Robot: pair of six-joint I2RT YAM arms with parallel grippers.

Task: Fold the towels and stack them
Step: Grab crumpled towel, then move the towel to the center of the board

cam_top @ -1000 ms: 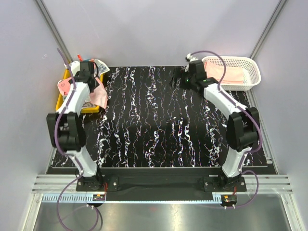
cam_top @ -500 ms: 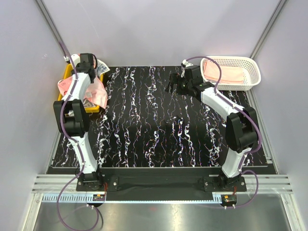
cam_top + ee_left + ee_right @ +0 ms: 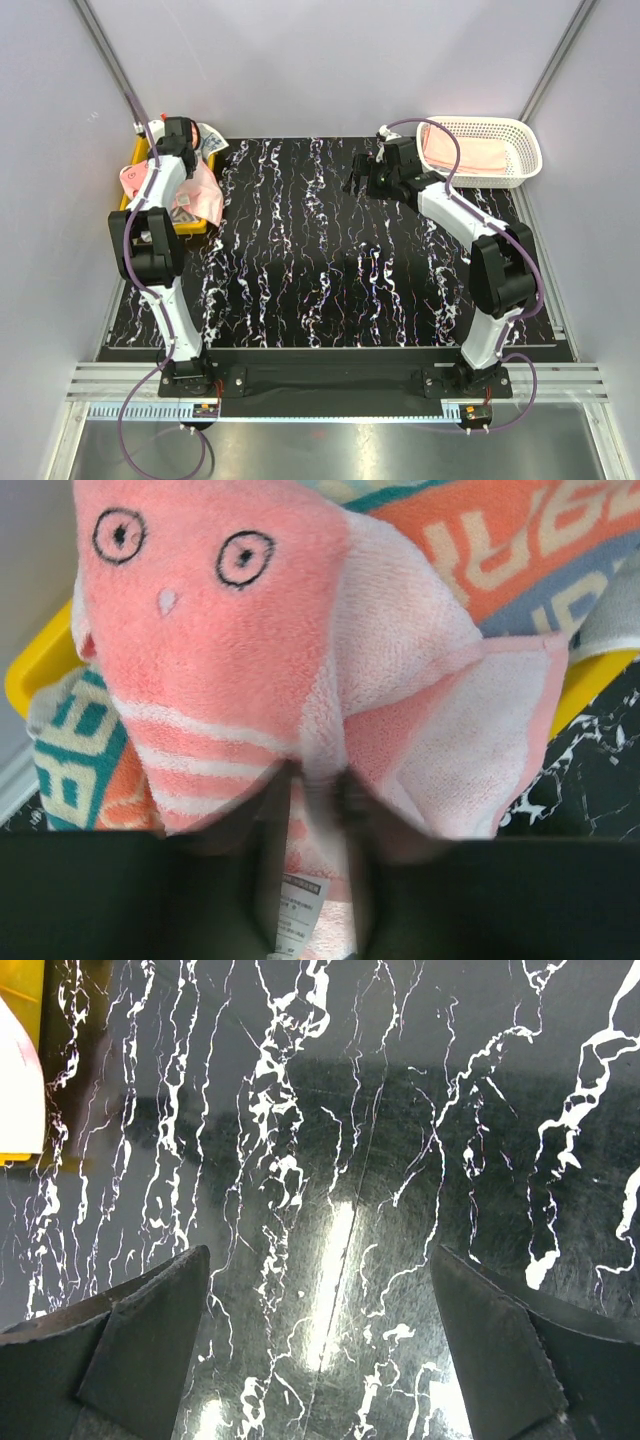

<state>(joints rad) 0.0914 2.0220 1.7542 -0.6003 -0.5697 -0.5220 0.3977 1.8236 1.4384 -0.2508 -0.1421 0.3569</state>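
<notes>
A heap of towels fills the yellow tray (image 3: 127, 195) at the far left. On top lies a pink towel with white stripes (image 3: 200, 680) and drawn eyes, which hangs over the tray's right side (image 3: 207, 198). Beneath it is a cream towel with orange and teal letter blocks (image 3: 520, 540). My left gripper (image 3: 315, 780) is above the tray (image 3: 178, 135), shut on a raised fold of the pink striped towel. A white label shows between its fingers. Over the black mat, my right gripper (image 3: 358, 172) is open and holds nothing (image 3: 318, 1255). Another pink towel (image 3: 465, 155) lies in the basket.
The white lattice basket (image 3: 515, 128) stands at the far right corner. The black marbled mat (image 3: 330, 260) covers the table between tray and basket. A yellow tray corner (image 3: 20, 1060) shows at the left of the right wrist view. Grey walls close in on both sides.
The left gripper reached further over the tray and closed on the pink striped towel. The right arm shifted slightly toward the front of the table.
</notes>
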